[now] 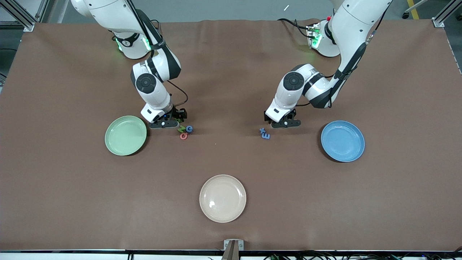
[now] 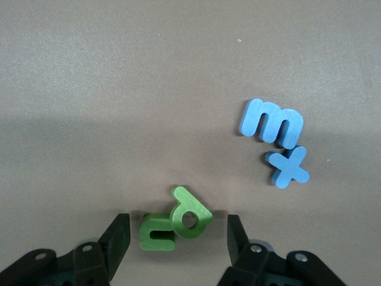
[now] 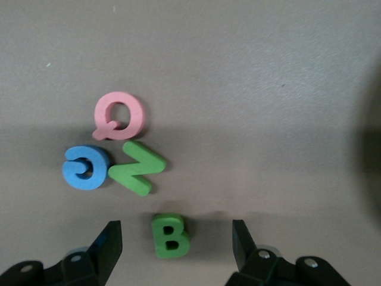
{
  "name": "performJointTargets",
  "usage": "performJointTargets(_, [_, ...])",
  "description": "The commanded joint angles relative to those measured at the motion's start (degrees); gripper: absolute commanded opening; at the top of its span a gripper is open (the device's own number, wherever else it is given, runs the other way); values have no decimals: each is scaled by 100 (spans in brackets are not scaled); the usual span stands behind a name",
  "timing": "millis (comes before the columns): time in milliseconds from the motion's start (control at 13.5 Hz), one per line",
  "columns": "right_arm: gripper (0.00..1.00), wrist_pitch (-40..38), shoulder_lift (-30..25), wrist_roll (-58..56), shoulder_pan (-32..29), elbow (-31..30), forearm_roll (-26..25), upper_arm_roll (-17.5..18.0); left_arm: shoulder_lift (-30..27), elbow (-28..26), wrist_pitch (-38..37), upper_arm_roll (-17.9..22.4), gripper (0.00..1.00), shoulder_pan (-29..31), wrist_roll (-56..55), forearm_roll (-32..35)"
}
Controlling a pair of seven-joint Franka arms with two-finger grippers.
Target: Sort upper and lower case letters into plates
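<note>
- Cream-beige plate [image 1: 222, 198]: nearest the front camera, mid-table, nothing in it.
- Pale green plate [image 1: 125, 135]: toward the right arm's end of the table, farther from the camera than the cream-beige plate. Nothing in it.
- Sky blue plate [image 1: 342, 141]: toward the left arm's end, about level with the green one. Nothing in it.
- Capital letters, on the brown table cover [image 1: 231, 72] just beside the green plate, on its side toward mid-table: pink Q [image 3: 118, 115], blue G [image 3: 86, 167], green N [image 3: 137, 167], packed close; Q and N touch or nearly touch. Green B [image 3: 171, 236] lies a little apart from that trio, flat.
- Right gripper [image 3: 177, 241]: low over the cover, fingers spread wide, one on each side of the green B, neither pad touching it. In the front view it sits between the green plate and the Q/G/N cluster.
- Lower-case group, mid-table toward the blue plate but well apart from it: blue m [image 2: 272, 123] with blue x [image 2: 287, 168] touching its end.
- Two green letters lie apart from m and x: a green piece with a round hole (b or d, cannot tell which) [image 2: 190, 213] leaning over a green n-or-u piece [image 2: 156, 233]; the two touch.
- Left gripper [image 2: 178, 239]: low over the cover, fingers wide apart, straddling the two green letters; gaps show on both sides, no contact.
- Arm bases stand farthest from the camera.
</note>
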Motion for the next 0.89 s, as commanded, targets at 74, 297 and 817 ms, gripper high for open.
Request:
performJointTargets(74, [74,80,108,163,95,-2,22,-51,-36,275,-309,-12,78,-42,-368,50])
performJointTargets(297, [69,54,108,163,95,-11,22,-42,-1,697,-978,-12,90,-173,-1526,50])
performJointTargets(817, [56,28,125,321,236,-11,31,-42,228,795,-997,-3,99,-288,-2971,59])
